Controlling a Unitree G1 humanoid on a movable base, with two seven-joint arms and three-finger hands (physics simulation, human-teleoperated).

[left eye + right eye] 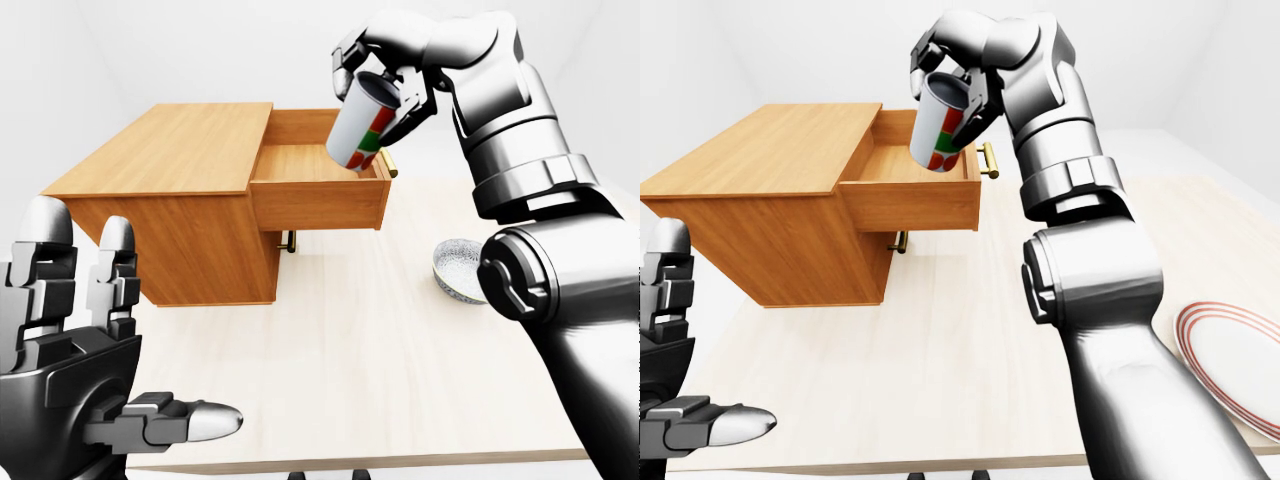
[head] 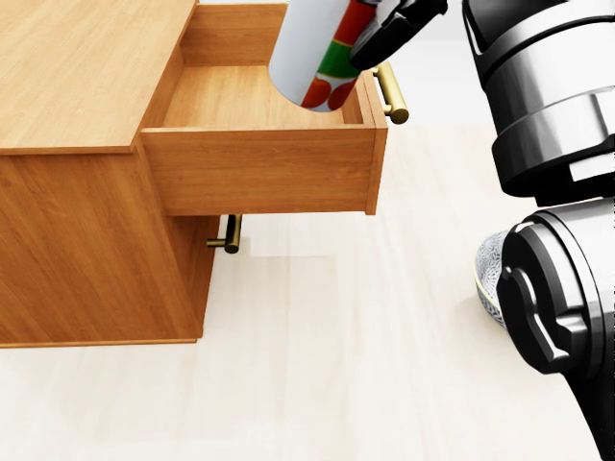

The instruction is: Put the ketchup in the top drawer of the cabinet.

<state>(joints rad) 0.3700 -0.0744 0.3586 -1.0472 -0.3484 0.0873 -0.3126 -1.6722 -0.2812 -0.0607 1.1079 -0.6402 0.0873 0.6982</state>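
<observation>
My right hand is shut on the ketchup, a white bottle with a red and green label. It holds the bottle tilted over the right end of the open top drawer of the wooden cabinet. In the head view the bottle hangs above the drawer's bare inside, next to its brass handle. My left hand is open and empty at the bottom left of the left-eye view.
A patterned bowl sits on the pale table to the right of the cabinet, partly behind my right arm. A red-rimmed plate lies at the right. A lower drawer's brass handle shows under the open drawer.
</observation>
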